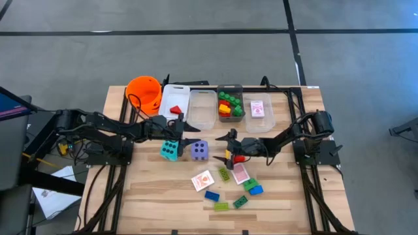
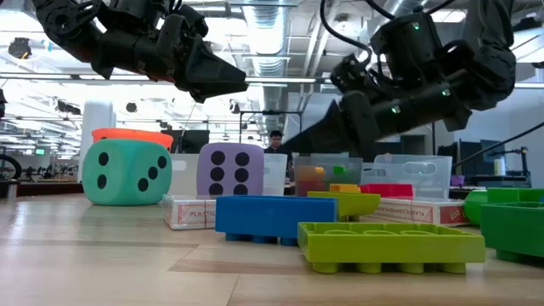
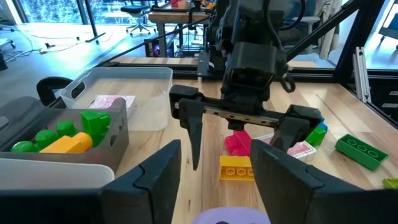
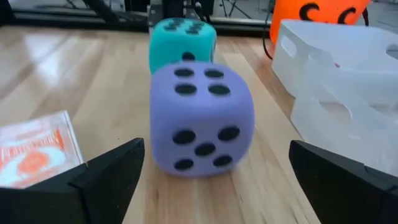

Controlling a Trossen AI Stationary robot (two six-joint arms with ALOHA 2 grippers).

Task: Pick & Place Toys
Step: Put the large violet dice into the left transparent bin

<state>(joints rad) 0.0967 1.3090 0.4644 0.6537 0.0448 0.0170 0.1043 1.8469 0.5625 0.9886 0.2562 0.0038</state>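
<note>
My right hand [image 1: 228,145] is spread wide, empty, purple die [image 1: 200,151] just ahead; left hand [image 1: 180,127] half-spread, empty, above it.

In the left wrist view the purple die [image 3: 231,216] is cut off at the edge, only its top showing. The right gripper [image 3: 239,146] hides part of the red brick [image 3: 237,142] behind it. In the low view the bucket [image 2: 132,134] shows only its rim above the teal die [image 2: 126,172]. The right wrist view crops the card pack [image 4: 34,149].
</note>
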